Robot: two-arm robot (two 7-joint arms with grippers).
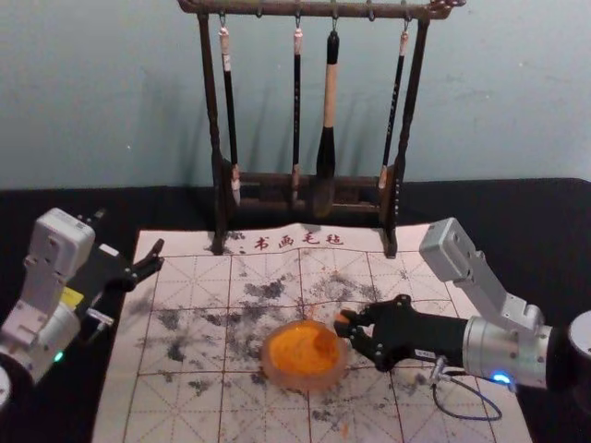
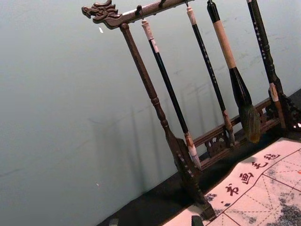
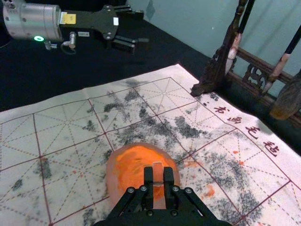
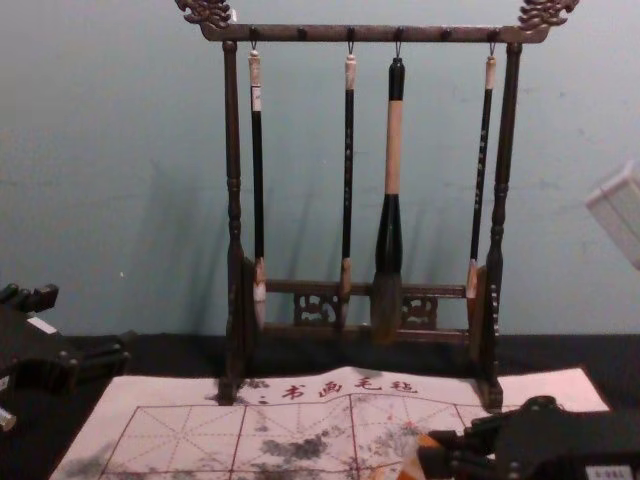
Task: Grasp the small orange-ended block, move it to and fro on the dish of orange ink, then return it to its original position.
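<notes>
Pale blue-grey wall point(image 1: 92, 101) rises behind a dark-covered table point(image 1: 526, 208), where a gridded, ink-smudged sheet point(image 1: 120, 425) lies. Farthest left, near the sheet's edge, the left gripper point(image 1: 130, 233) sits parked with its jaws spread and nothing between them. To the right of those jaws, beyond the sheet's lettering, stands a dark wooden rack point(image 1: 211, 101) with four brushes point(image 1: 330, 97) hanging from it. Nearer, just left of the right gripper's point(image 1: 347, 329) fingertips, sits the round dish point(image 1: 266, 362), orange ink point(image 1: 294, 349) spread inside. Those jaws are closed on the small block point(image 3: 158, 172) — it is pinched between both fingers, over the dish's side nearest that gripper. Whether it touches the ink, I cannot tell.
</notes>
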